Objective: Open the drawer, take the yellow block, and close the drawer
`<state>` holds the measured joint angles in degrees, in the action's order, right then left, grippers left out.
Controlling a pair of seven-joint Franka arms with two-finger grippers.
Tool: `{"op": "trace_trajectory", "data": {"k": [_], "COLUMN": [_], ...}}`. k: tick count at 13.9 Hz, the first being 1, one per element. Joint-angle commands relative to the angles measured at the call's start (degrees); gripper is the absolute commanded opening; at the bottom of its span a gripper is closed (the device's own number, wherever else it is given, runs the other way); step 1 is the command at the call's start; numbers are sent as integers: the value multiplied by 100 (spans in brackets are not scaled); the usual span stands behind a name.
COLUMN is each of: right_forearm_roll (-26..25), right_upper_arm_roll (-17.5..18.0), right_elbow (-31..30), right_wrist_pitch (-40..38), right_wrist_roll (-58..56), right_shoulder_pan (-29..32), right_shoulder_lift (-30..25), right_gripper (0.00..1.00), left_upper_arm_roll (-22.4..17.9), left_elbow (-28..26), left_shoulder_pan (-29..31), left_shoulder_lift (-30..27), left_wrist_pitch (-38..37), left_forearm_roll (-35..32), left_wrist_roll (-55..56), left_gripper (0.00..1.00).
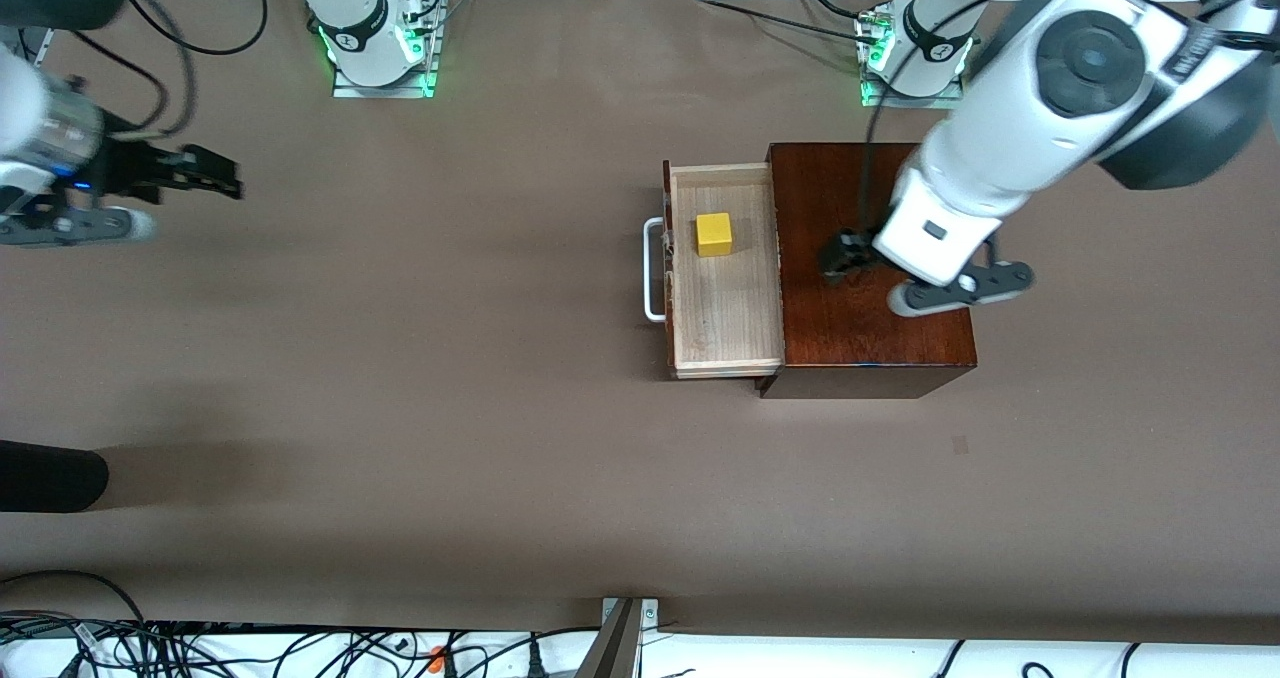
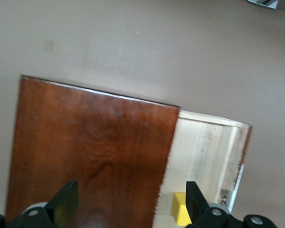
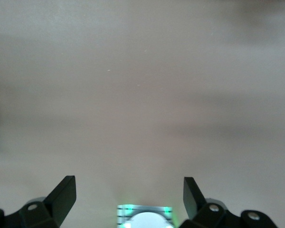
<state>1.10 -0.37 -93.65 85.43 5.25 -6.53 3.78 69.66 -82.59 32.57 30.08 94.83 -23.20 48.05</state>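
Observation:
The drawer [image 1: 725, 308] is pulled out of the mahogany box [image 1: 870, 328], its white bar handle [image 1: 652, 268] toward the right arm's end of the table. The yellow block [image 1: 714, 234] sits in the pale wood tray, in the half farther from the front camera. My left gripper [image 1: 845, 256] is open and empty over the box top, beside the drawer. In the left wrist view the left gripper [image 2: 130, 192] is above the box [image 2: 95, 142], with the block [image 2: 179, 209] by one fingertip and the drawer [image 2: 204, 152] showing. My right gripper [image 1: 212, 173] moves open and empty over bare table.
The arm bases [image 1: 378, 48] [image 1: 915, 58] stand along the table edge farthest from the front camera. A dark object [image 1: 50, 476] pokes in at the right arm's end. Cables and a metal bracket [image 1: 625, 638] line the nearest edge. The right wrist view shows the right gripper [image 3: 128, 187] and a green-lit base [image 3: 142, 216].

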Motion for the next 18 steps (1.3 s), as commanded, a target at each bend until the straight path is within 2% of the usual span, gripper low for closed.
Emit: {"op": "trace_trajectory", "data": {"k": [1, 2, 4, 8, 11, 14, 15, 18], "right_forearm_roll": [31, 39, 205, 566, 865, 901, 901, 927], "right_upper_arm_roll": [20, 20, 20, 20, 20, 28, 28, 28], "right_elbow": [145, 163, 180, 513, 1154, 1778, 1893, 2035], "right_wrist_pitch": [297, 456, 676, 1212, 1554, 2099, 2283, 2619], "right_wrist_roll": [1194, 1616, 2486, 4357, 5965, 7757, 8364, 9956], "right_shoulder_pan": [-672, -874, -1314, -1956, -2431, -2879, -3037, -3433], "right_shoulder_lift": [412, 483, 685, 1150, 1738, 2336, 2477, 2733], "right_gripper": [100, 100, 100, 100, 100, 100, 100, 100], "left_upper_arm_roll": [39, -162, -985, -3164, -4851, -6767, -7138, -7151], "left_elbow": [-170, -170, -169, -354, -521, -521, -486, -433], "left_shoulder_pan": [513, 549, 435, -512, -1679, -3330, -3684, -3722], "left_shoulder_lift": [-458, -624, -1142, -2110, -2497, -2656, -2656, -2656], "left_wrist_pitch": [-139, -201, -201, -350, -474, -640, -658, -720], "left_forearm_roll": [262, 429, 1111, 2274, 2460, 2496, 2496, 2487], "left_wrist_roll": [-821, -1102, -1970, -3730, -4531, -4867, -4867, -4867], "left_gripper": [100, 100, 100, 100, 100, 100, 100, 100]}}
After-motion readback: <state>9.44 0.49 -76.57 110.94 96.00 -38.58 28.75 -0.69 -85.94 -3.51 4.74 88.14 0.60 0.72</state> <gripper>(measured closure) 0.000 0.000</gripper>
